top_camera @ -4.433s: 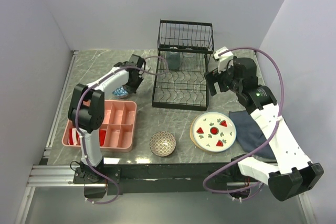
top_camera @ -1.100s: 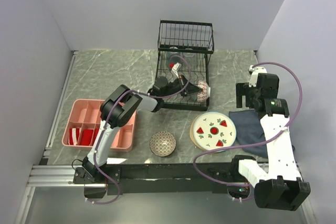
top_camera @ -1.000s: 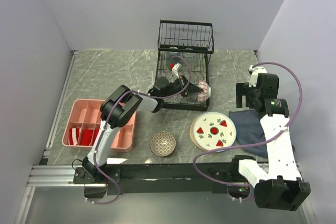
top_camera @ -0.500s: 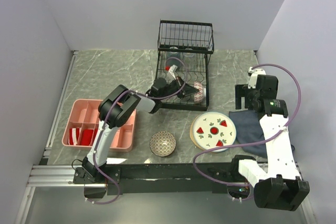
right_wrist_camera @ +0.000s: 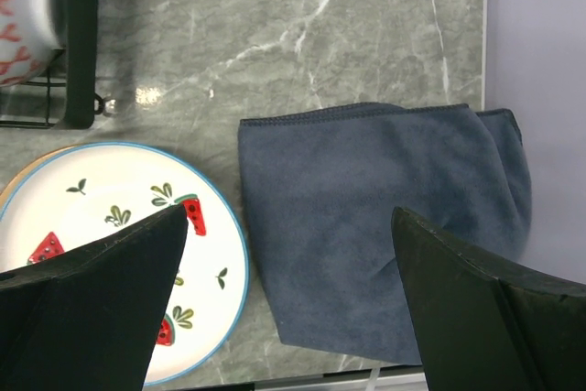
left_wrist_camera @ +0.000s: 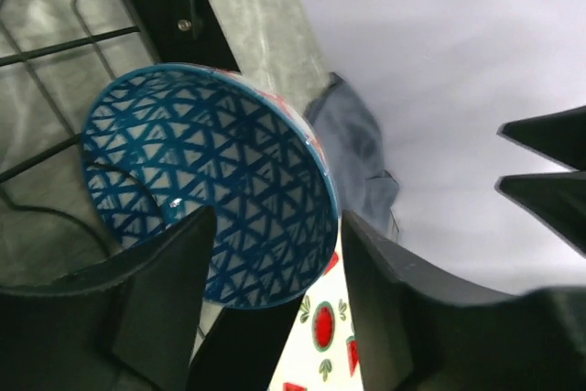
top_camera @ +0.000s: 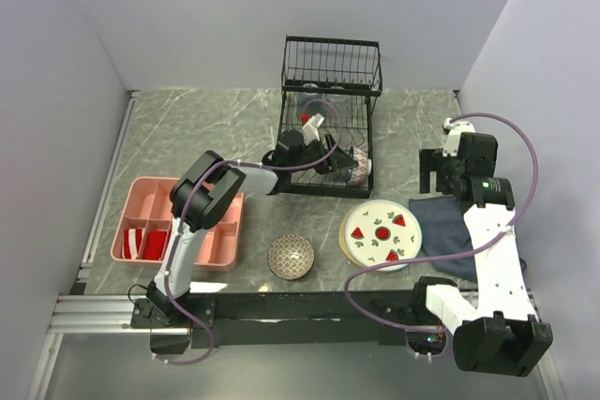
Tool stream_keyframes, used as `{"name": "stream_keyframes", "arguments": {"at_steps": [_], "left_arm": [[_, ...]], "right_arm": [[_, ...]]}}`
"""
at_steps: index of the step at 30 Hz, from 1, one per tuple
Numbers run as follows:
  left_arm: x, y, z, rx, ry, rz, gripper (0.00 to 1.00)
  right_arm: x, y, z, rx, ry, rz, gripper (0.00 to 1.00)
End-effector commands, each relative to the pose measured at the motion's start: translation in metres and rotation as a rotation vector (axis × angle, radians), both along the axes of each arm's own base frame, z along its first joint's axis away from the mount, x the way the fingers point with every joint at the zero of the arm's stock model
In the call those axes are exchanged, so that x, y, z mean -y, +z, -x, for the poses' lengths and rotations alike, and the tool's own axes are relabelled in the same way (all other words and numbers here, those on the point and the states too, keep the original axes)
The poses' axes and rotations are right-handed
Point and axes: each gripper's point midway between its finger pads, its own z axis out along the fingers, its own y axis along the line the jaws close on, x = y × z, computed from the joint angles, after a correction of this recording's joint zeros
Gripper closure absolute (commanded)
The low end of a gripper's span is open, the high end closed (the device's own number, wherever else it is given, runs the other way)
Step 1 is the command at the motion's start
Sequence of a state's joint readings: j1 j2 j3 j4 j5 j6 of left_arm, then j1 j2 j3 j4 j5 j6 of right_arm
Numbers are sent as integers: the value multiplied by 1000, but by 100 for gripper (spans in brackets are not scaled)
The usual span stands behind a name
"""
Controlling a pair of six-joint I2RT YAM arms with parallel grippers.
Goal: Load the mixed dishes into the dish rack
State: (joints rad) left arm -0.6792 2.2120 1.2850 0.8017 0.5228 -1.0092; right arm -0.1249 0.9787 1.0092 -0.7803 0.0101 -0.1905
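My left fingers (left_wrist_camera: 275, 318) stand parted around the blue bowl (left_wrist_camera: 206, 180), which sits tilted on edge in the rack (top_camera: 325, 142), lower tier, right side. Whether the pads touch its rim, I cannot tell. My judgement: I'm placing dish 1 of 4. My right fingers (right_wrist_camera: 288, 309) are spread and hold nothing, over the cloth (right_wrist_camera: 380, 226) and watermelon plate (right_wrist_camera: 119, 254). Next, I should back the left arm out without snagging wires, then go for the beige patterned bowl (top_camera: 291, 257) on the bench (top_camera: 187, 128).
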Motion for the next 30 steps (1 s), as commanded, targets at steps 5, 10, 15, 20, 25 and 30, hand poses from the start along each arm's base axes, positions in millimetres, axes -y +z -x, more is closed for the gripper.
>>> {"name": "stream_keyframes", "arguments": {"at_steps": [5, 10, 15, 20, 25, 30], "left_arm": [[-27, 35, -8, 189, 31, -213, 29], [-66, 44, -4, 265, 87, -376, 21], [-117, 61, 56, 505, -109, -542, 22], [-164, 43, 140, 818, -460, -652, 24], [-189, 36, 194, 863, -573, -703, 23], [-188, 22, 218, 802, -574, -757, 25]], "right_arm": [[-11, 10, -9, 76, 36, -51, 0], [-29, 10, -7, 96, 118, -114, 0], [-58, 3, 6, 89, 304, -167, 0], [-63, -1, 0, 119, 356, -161, 0], [-67, -1, -6, 159, 347, -194, 0], [-71, -13, 3, 143, 352, -216, 0]]}}
